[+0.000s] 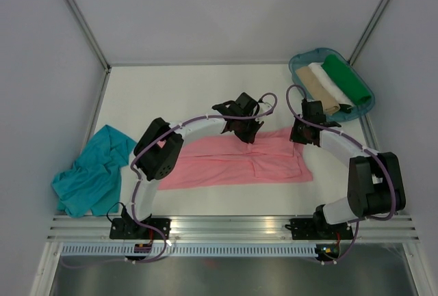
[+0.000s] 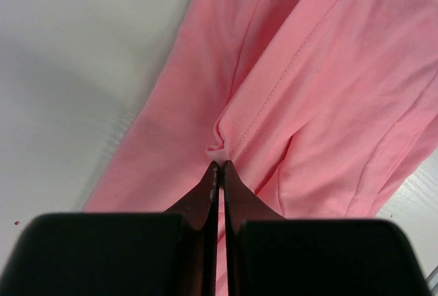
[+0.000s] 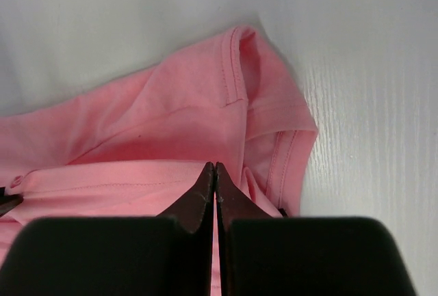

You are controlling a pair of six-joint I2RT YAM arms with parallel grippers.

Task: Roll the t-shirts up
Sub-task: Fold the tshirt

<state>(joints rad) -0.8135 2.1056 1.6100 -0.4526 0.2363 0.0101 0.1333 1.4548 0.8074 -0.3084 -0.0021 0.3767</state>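
Note:
The salmon pink t-shirt (image 1: 233, 163) lies folded into a long band across the middle of the table. My left gripper (image 1: 245, 132) is shut on a pinch of its upper layer, inside the far edge; the left wrist view shows the bunched hem (image 2: 226, 147) at the closed fingertips (image 2: 220, 166). My right gripper (image 1: 301, 137) is shut on the same shirt's upper layer, inside the far right edge, and the right wrist view shows pink fabric (image 3: 171, 125) with a sleeve (image 3: 274, 145) past the closed tips (image 3: 215, 166). The teal blue t-shirt (image 1: 92, 173) lies crumpled at the left edge, untouched.
A teal plastic tray (image 1: 298, 63) at the back right holds rolled cloths in green (image 1: 345, 81), cream and tan. Metal frame posts stand at the back corners. The table's near edge has a metal rail (image 1: 233, 224) with both arm bases.

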